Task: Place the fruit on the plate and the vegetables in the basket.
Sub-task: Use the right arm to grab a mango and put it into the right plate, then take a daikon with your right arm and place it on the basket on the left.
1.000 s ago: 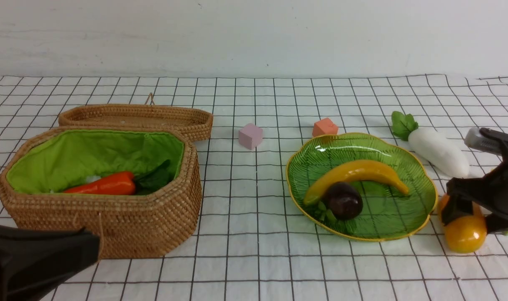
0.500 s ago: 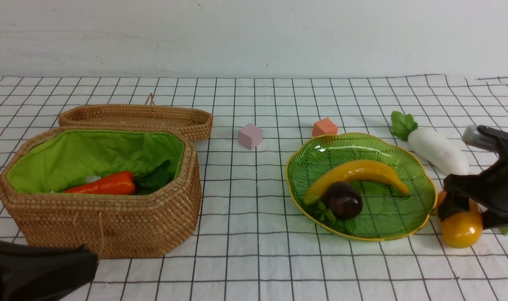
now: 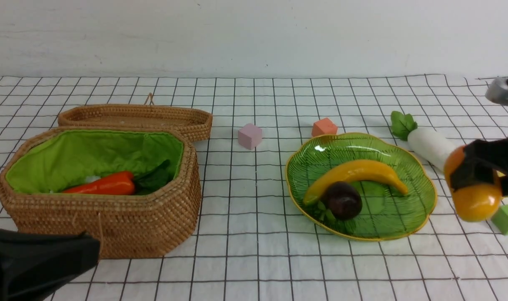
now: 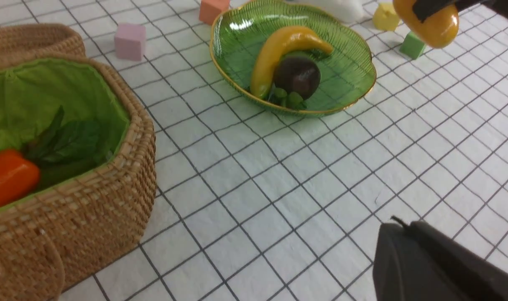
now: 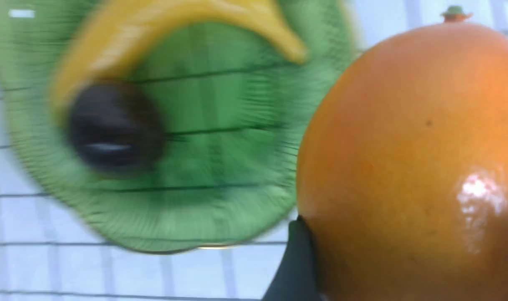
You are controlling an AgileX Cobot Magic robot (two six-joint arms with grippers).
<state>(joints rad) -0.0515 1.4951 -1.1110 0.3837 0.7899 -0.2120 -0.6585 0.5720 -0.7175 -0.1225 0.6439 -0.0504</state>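
Right claw (image 3: 477, 177) grips the mango (image 3: 473, 196) aloft near the table's right edge, half hiding the radish (image 3: 429, 144); left claw (image 3: 36, 263), cropped, sits shut.

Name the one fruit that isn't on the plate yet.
The mango, gripped by the right gripper above the cloth; the banana and mangosteen already lie on the plate.

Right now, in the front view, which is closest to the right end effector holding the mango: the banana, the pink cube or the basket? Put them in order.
From the right end effector with the mango:
1. Banana, on the plate.
2. Pink cube, mid-table.
3. Basket, far left.
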